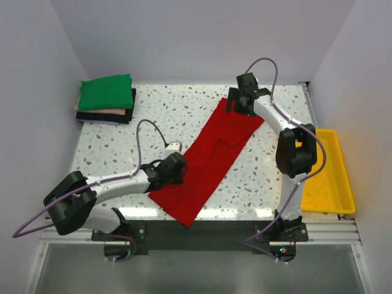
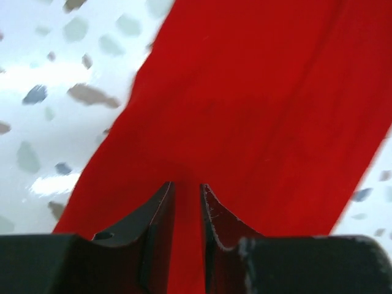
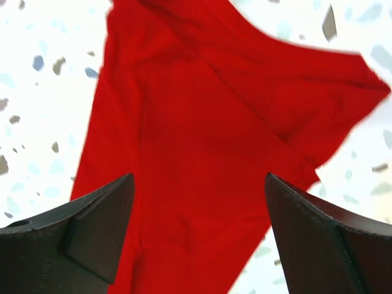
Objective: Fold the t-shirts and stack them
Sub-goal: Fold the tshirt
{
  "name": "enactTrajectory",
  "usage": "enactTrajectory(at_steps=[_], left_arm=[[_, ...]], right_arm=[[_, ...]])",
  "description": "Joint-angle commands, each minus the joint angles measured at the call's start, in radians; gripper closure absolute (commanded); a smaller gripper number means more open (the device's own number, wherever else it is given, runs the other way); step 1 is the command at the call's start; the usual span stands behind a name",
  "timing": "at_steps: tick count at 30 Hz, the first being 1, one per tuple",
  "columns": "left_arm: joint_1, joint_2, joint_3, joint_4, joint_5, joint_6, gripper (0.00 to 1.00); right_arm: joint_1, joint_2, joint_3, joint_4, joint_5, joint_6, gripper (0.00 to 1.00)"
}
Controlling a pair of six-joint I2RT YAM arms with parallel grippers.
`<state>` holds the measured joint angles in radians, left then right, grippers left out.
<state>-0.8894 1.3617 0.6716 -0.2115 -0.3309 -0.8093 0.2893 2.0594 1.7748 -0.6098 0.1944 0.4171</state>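
Note:
The red t-shirt (image 1: 211,159) lies as a long narrow strip running diagonally from the far right to the near middle of the table. My left gripper (image 1: 177,166) is over the strip's left side toward its near end. In the left wrist view the jaws (image 2: 187,184) are nearly closed with the red cloth (image 2: 257,92) lying flat below them. My right gripper (image 1: 240,104) is over the strip's far end. In the right wrist view it (image 3: 199,177) is wide open above the cloth (image 3: 202,110), holding nothing. A stack of folded shirts (image 1: 107,98), green on top of pale pink and black, sits at the far left.
A yellow plastic tray (image 1: 327,174) stands off the table's right edge beside the right arm. White walls close in the left, far and right sides. The speckled tabletop (image 1: 159,116) shows bare between the stack and the red shirt.

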Motion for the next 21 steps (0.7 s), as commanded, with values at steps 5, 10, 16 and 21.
enactTrajectory(at_steps=[5, 10, 16, 21], left_arm=[[0.001, -0.006, -0.087, -0.011, -0.097, -0.050, 0.78], [0.001, -0.018, -0.171, 0.023, -0.068, -0.096, 0.81], [-0.005, -0.035, -0.260, 0.139, 0.055, -0.178, 0.85], [-0.017, -0.032, -0.285, 0.260, 0.151, -0.267, 0.86]], right_arm=[[-0.001, -0.009, -0.155, 0.056, 0.001, 0.069, 0.21], [0.002, 0.057, -0.164, 0.074, -0.026, 0.075, 0.26], [0.002, 0.236, -0.030, 0.056, -0.058, 0.043, 0.29], [0.002, 0.381, 0.194, -0.004, -0.069, -0.006, 0.29]])
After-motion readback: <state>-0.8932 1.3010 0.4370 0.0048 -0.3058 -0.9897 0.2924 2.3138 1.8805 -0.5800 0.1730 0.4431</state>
